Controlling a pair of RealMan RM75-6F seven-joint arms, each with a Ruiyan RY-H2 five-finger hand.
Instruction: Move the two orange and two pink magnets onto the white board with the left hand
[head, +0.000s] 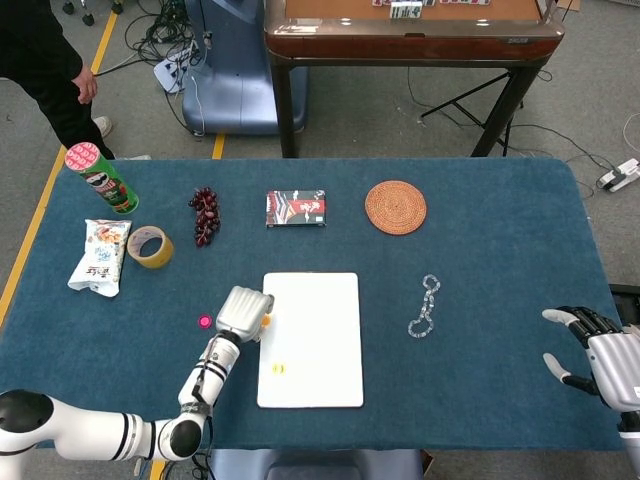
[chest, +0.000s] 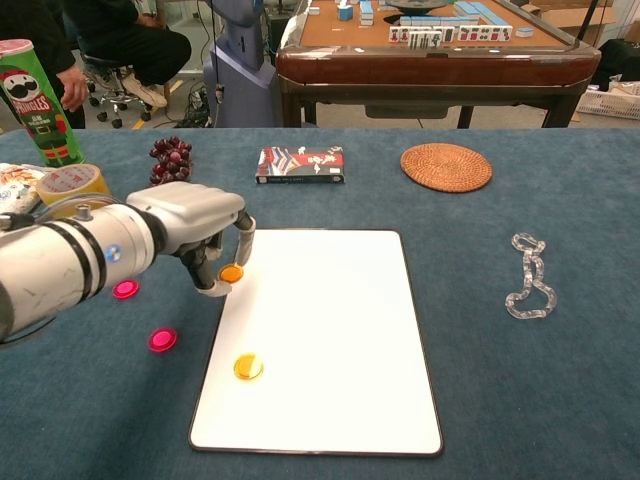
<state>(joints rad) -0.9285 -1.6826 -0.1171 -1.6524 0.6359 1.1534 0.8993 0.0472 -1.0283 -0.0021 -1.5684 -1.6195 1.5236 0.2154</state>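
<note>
Left hand fingers pinched together, right hand fingers spread

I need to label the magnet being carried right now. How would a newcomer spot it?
Find the white rectangular board mid-table, then its left edge. There the robot's left hand pinches a small round orange magnet; the other orange magnet lies flat on the board, untouched.

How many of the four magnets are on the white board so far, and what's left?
Done: one orange magnet lies on the white board. In hand: the left hand pinches the second orange magnet at the board's left edge. Left: both pink magnets, on the cloth.
</note>
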